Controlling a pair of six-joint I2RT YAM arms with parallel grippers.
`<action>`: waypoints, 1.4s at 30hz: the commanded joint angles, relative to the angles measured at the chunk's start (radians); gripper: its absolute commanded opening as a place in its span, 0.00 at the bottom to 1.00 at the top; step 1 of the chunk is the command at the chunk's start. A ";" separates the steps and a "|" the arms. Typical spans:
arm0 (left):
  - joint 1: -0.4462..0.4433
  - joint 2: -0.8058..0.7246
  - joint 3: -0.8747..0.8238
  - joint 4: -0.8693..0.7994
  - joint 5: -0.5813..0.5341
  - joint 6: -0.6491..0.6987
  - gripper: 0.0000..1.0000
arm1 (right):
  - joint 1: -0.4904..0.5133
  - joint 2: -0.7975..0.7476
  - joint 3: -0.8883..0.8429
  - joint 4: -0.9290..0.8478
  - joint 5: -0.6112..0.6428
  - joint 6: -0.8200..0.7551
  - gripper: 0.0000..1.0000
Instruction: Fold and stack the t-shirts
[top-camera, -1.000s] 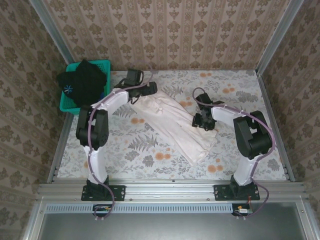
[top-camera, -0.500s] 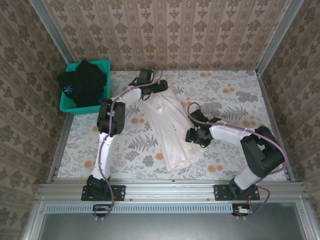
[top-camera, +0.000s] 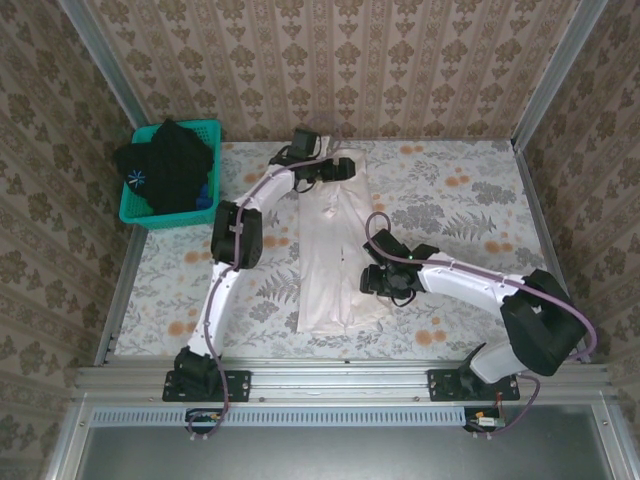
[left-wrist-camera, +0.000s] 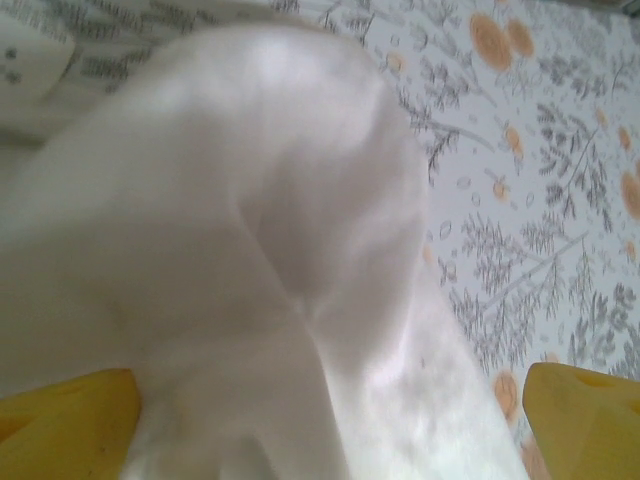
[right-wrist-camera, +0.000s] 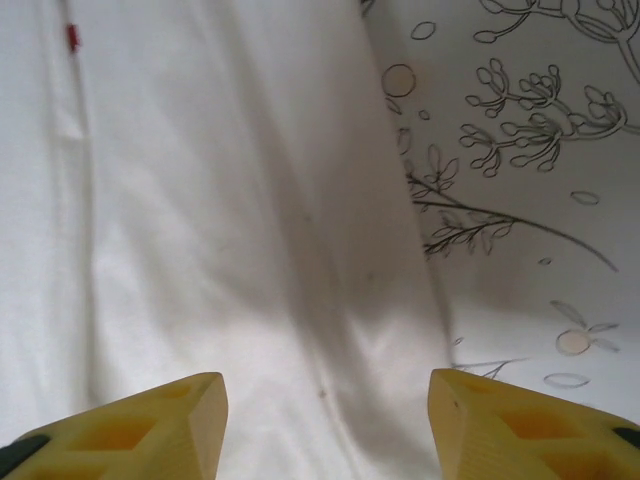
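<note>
Down the middle of the frame, your white t-shirt (top-camera: 335, 250) lies folded lengthwise on the counter (top-camera: 470, 200). Left gripper (top-camera: 342, 168) is over its top end, jaws wide open. Right gripper (top-camera: 378, 283) is at the right edge, jaws parted and empty. Pinch one layer only and you'll likely drag the fold open.

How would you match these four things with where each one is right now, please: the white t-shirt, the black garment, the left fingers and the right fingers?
1. white t-shirt
2. black garment
3. left fingers
4. right fingers

A. heaped in the teal basket
B. over the shirt's far end
C. a long strip down the table's middle
D. over the shirt's right edge, nearer the arm bases

Pairs: 1-C, 2-A, 3-B, 4-D.
</note>
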 joint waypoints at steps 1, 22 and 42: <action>0.006 -0.184 -0.060 -0.089 -0.019 0.080 1.00 | 0.013 0.055 -0.020 0.028 -0.012 -0.009 0.53; -0.039 -1.309 -1.529 0.093 -0.219 -0.074 0.91 | 0.233 -0.132 -0.136 0.028 0.070 0.100 0.56; -0.459 -1.706 -1.984 0.078 -0.335 -0.451 0.69 | 0.272 -0.149 -0.259 0.238 0.002 0.157 0.61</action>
